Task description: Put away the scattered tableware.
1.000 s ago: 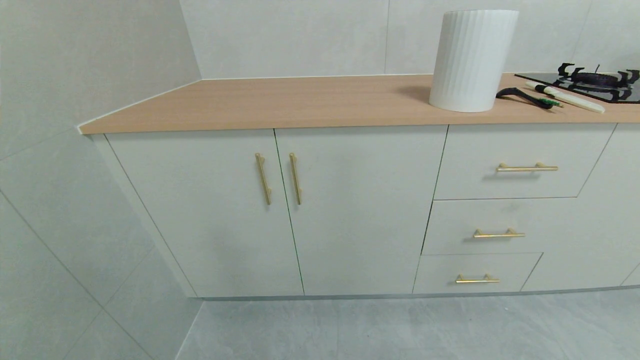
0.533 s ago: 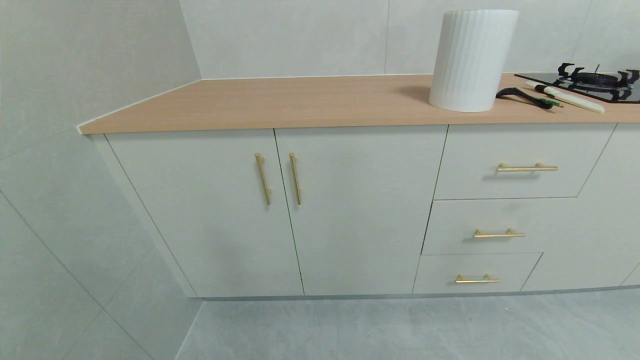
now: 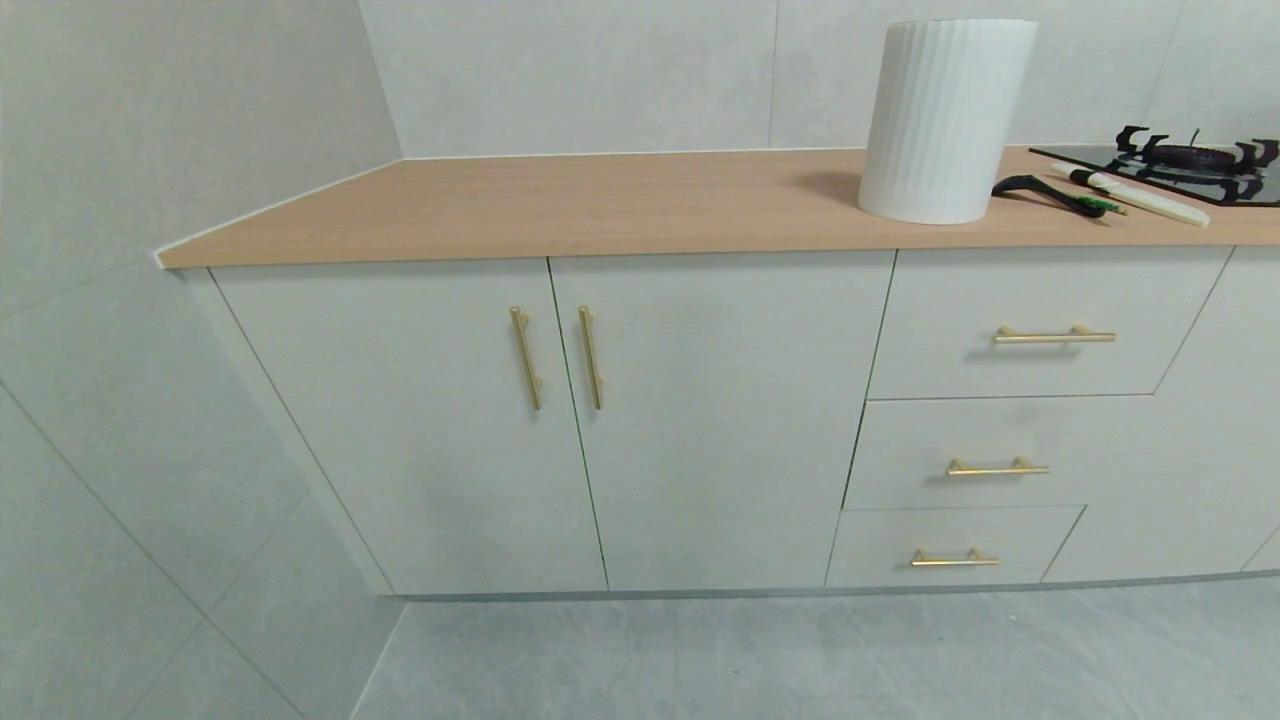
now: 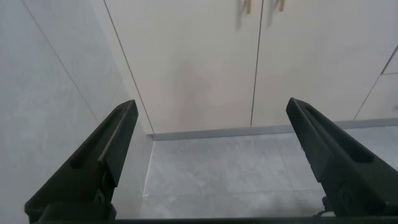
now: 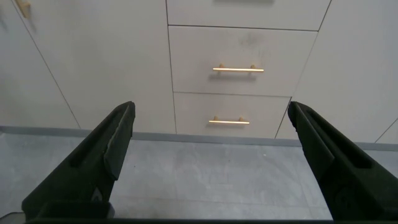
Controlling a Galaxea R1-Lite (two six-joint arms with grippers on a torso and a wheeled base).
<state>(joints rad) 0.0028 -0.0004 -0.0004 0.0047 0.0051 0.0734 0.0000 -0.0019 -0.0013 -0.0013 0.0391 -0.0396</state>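
Observation:
On the wooden countertop (image 3: 560, 205) at the right, a tall white ribbed container (image 3: 945, 120) stands upright. Beside it lie a black-handled utensil (image 3: 1050, 192) and a long cream utensil (image 3: 1140, 195), close to the black stove burner (image 3: 1190, 160). My left gripper (image 4: 211, 115) is open, held low over the grey floor before the cabinet doors. My right gripper (image 5: 211, 118) is open too, low in front of the lower drawers (image 5: 239, 71), with nothing between its fingers.
Below the counter are two cabinet doors with gold handles (image 3: 558, 355) and three drawers with gold handles (image 3: 1053, 336) at the right. A tiled wall (image 3: 150, 200) closes the left side. Grey floor (image 3: 800, 660) lies in front.

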